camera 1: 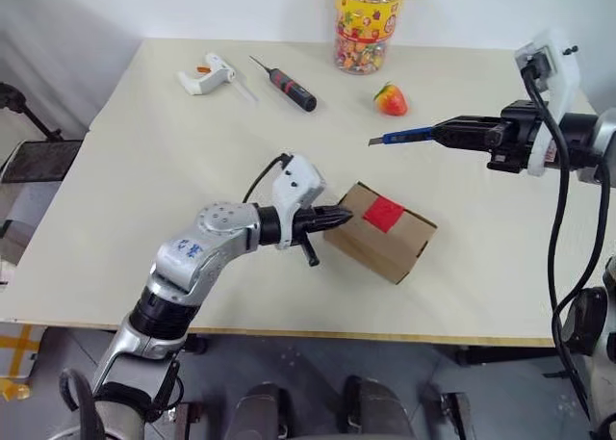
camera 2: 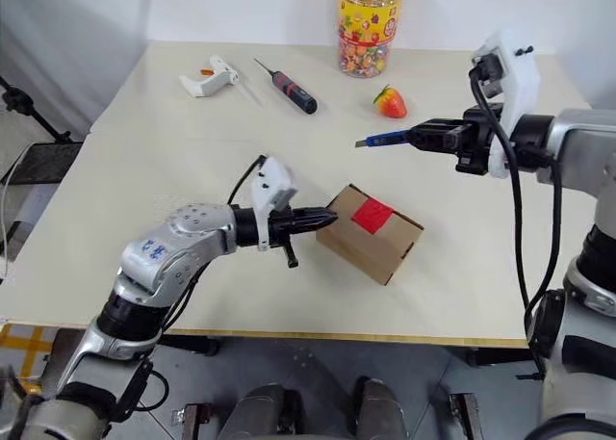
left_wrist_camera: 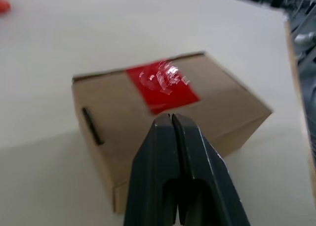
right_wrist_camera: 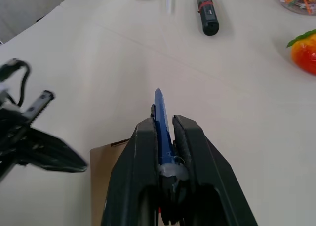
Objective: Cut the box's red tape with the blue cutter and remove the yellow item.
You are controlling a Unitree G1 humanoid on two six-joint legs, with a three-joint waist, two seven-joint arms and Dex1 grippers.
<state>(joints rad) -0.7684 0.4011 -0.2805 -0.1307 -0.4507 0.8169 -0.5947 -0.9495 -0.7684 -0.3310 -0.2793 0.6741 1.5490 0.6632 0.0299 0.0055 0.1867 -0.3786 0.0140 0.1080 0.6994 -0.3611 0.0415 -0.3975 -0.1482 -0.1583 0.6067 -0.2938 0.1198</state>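
Note:
The brown box (camera 1: 397,249) lies closed on the table, skewed, with the red tape (camera 1: 383,213) across its lid seam. My left gripper (camera 1: 345,213) is shut with nothing between its fingers, and its tips are at the box's upper left edge. In the left wrist view the shut fingertips (left_wrist_camera: 170,118) sit just short of the red tape (left_wrist_camera: 163,85). My right gripper (camera 1: 438,131) hovers above and to the right of the box, shut on the blue cutter (camera 1: 399,137), whose blade points left. The right wrist view shows the cutter (right_wrist_camera: 160,112) clamped between the fingers. The yellow item is hidden.
At the table's far side stand a candy jar (camera 1: 368,26), a strawberry toy (camera 1: 390,99), a black-and-red screwdriver (camera 1: 289,86) and a white glue gun (camera 1: 207,74). The table's front edge (camera 1: 289,332) runs close below the box.

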